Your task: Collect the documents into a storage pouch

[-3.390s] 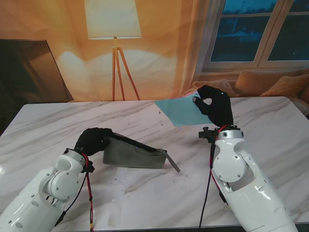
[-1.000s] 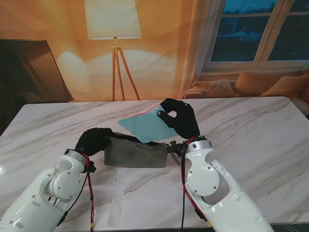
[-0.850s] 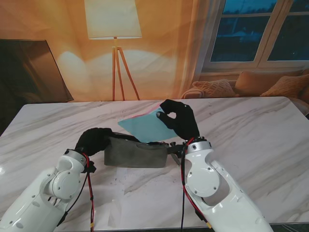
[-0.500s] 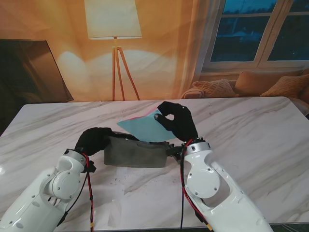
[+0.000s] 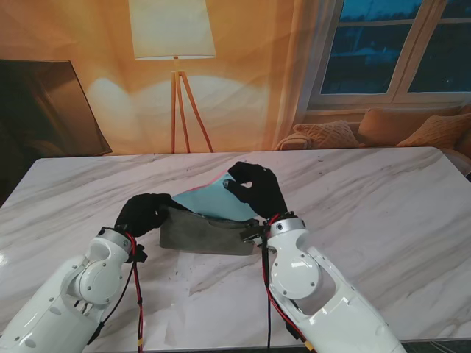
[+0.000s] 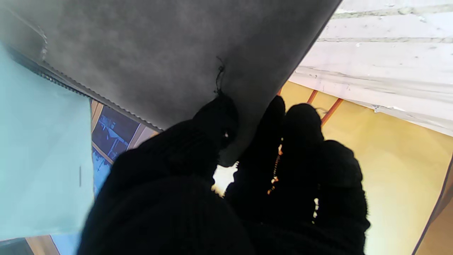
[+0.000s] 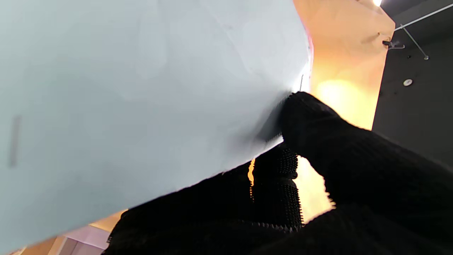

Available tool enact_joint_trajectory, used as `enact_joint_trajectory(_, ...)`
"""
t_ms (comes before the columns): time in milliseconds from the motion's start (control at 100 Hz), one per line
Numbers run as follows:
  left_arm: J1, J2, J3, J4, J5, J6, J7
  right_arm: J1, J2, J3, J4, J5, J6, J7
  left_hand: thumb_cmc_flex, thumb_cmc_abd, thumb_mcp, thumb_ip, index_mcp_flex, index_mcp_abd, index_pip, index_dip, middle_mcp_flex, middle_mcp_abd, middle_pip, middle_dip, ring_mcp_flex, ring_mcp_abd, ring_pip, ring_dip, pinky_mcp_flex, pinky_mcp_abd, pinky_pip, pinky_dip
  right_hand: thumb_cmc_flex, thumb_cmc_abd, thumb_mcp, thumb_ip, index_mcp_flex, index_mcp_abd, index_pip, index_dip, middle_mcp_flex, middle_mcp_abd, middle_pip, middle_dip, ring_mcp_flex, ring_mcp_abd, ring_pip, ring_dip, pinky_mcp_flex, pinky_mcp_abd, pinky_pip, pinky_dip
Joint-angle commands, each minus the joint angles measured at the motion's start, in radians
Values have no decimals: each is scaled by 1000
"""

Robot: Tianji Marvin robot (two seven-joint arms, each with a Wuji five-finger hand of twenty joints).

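Note:
A grey felt pouch (image 5: 202, 234) lies near the table's middle, its upper flap lifted on my left side. My left hand (image 5: 143, 212) in a black glove pinches that flap's corner; the left wrist view shows the grey pouch (image 6: 170, 53) between thumb and fingers (image 6: 212, 120), with its zip edge running along the mouth. My right hand (image 5: 254, 190) is shut on a light blue document (image 5: 210, 200), whose lower part dips behind the raised flap into the pouch mouth. A pink sheet edge shows at its top. The blue document (image 7: 134, 92) fills the right wrist view.
The white marble table (image 5: 397, 213) stretches wide on the right and left. Beyond its far edge stand a floor lamp (image 5: 174, 44), a dark screen (image 5: 44, 103) and a sofa with cushions (image 5: 383, 125) under the window.
My right hand has carried the blue document from the far right of the table leftward and down to the pouch; its lower edge has slid into the mouth. The left hand kept holding the flap.

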Motion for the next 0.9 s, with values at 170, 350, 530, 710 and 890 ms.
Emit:
enact_joint_trajectory(170, 10, -15, 9, -4, -41, 21, -3, -10, -34, -18, -7, 90, 29, -28, 10, 45, -28, -4, 5, -11, 38, 35, 35, -47, 5, -6, 4, 62, 11, -7, -22, -71, -20, -41, 49, 43, -22, 0, 14, -107, 37, 21, -17, -31, -16, 1, -5, -67, -22, -4, -8, 4, 23, 16)
enact_joint_trajectory(350, 14, -18, 9, -7, -53, 28, 1, -22, -43, -28, -1, 147, 37, -29, 12, 46, -30, -4, 3, -6, 36, 37, 33, -46, 5, -4, 1, 62, 11, -7, -25, -70, -19, -42, 59, 44, -36, 6, 6, -127, 38, 8, -24, -42, -23, 2, -14, -81, -33, -8, -21, 6, 9, 17)
enact_joint_trajectory(530, 22, -18, -2, -17, -48, 31, 3, -26, -35, -24, 20, 133, 37, -6, 17, 44, -32, -4, 0, 4, 35, 40, 33, -43, 5, -3, 2, 65, 12, -7, -25, -69, -18, -42, 74, 35, -33, 11, 2, -140, 41, -12, -26, -51, -32, 4, -18, -83, -38, -9, -26, 11, 1, 21)
enact_joint_trajectory(710, 30, -17, -13, -26, -45, 37, 4, -26, -24, -4, 33, 97, 30, 6, 21, 39, -32, -5, -2, 20, 35, 43, 36, -40, 9, -1, 4, 70, 16, -6, -25, -67, -16, -42, 98, 25, -23, 14, -14, -142, 52, -19, -32, -56, -41, 10, -23, -85, -41, -9, -29, 11, -5, 26)
enact_joint_trajectory(890, 33, -18, -18, -32, -48, 42, 5, -24, -14, 22, 42, 54, 24, 9, 24, 39, -31, -6, -1, 28, 37, 46, 40, -33, 15, 1, 8, 74, 21, -5, -22, -64, -13, -40, 112, 8, -16, 17, -44, -134, 63, -24, -46, -52, -45, 26, -32, -73, -36, -5, -39, 33, 6, 44)
